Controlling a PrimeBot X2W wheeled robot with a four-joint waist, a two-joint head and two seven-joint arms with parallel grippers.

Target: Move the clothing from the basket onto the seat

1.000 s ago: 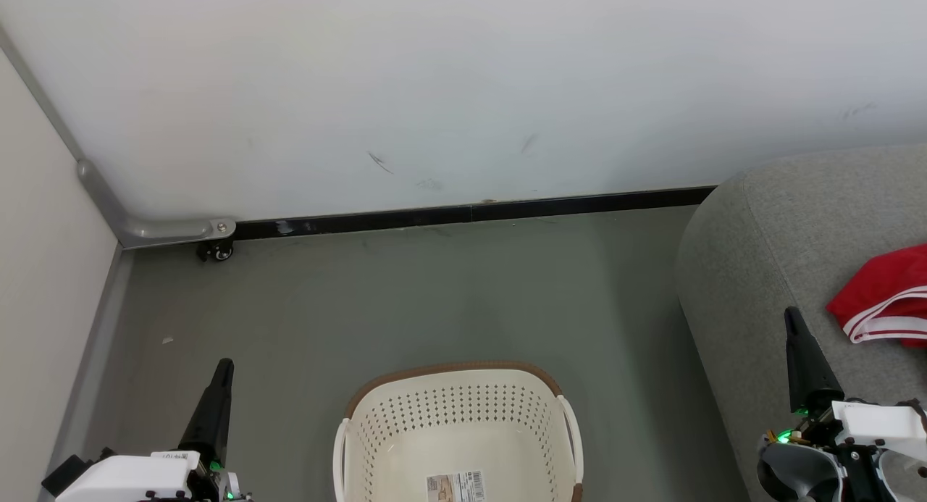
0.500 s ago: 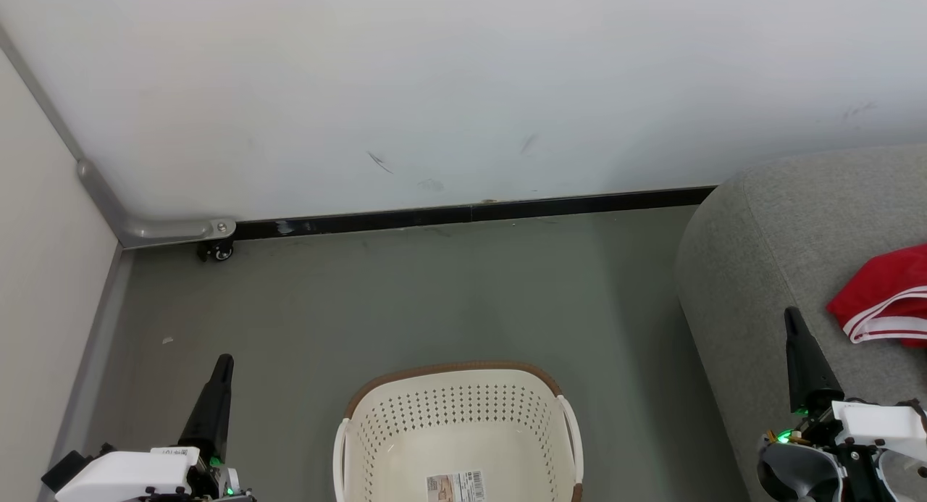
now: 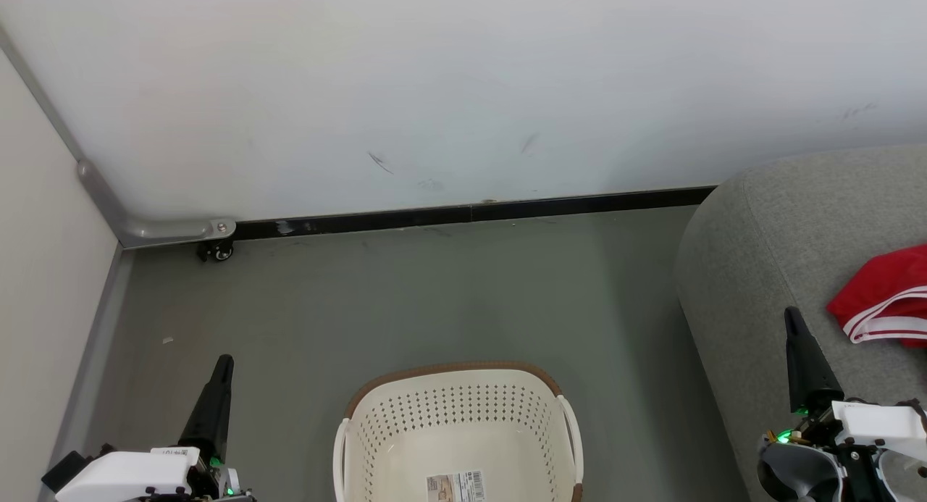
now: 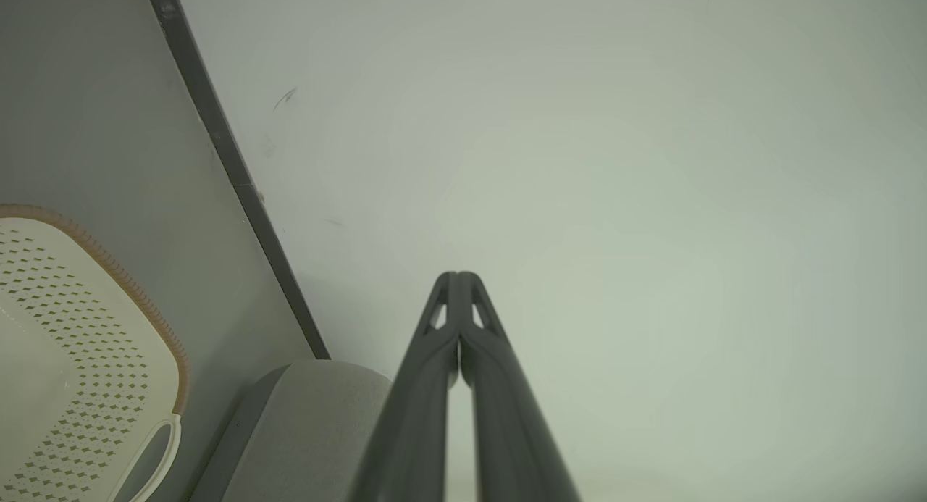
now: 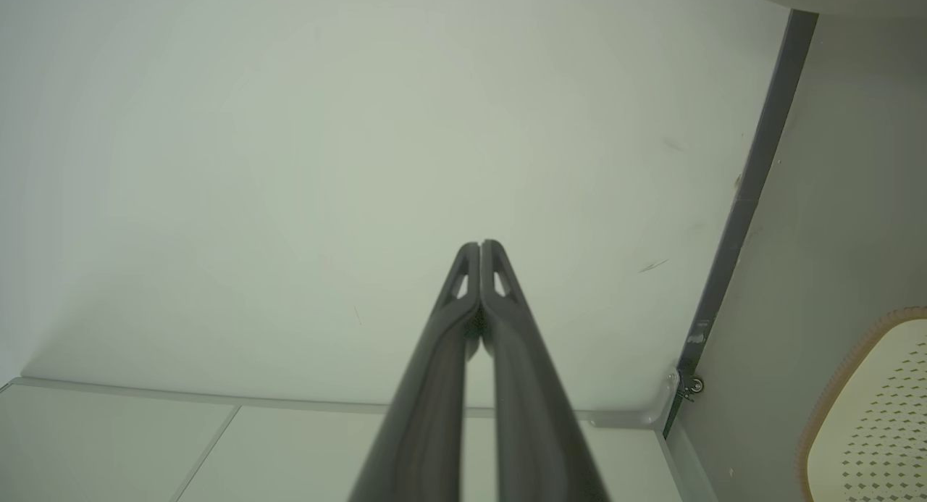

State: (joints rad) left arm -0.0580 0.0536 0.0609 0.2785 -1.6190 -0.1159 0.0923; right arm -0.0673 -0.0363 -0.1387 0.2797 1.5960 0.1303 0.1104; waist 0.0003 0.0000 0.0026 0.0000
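Note:
The cream perforated basket (image 3: 458,429) with its brown rim stands on the floor at the bottom centre of the head view, holding nothing but a paper label (image 3: 456,484). Red clothing (image 3: 887,293) with white stripes lies on the grey seat (image 3: 782,234) at the right edge. My left gripper (image 3: 224,363) is shut and empty, left of the basket. My right gripper (image 3: 792,315) is shut and empty over the seat's front, left of the clothing. In the wrist views both pairs of fingers (image 4: 458,279) (image 5: 479,247) are pressed together, with the basket (image 4: 80,342) (image 5: 869,408) at the side.
A white wall with scuff marks and a black skirting strip (image 3: 471,214) runs behind the basket. A pale panel with a grey metal frame and a small caster (image 3: 216,250) closes off the left side. Grey floor (image 3: 434,299) lies between the wall and the basket.

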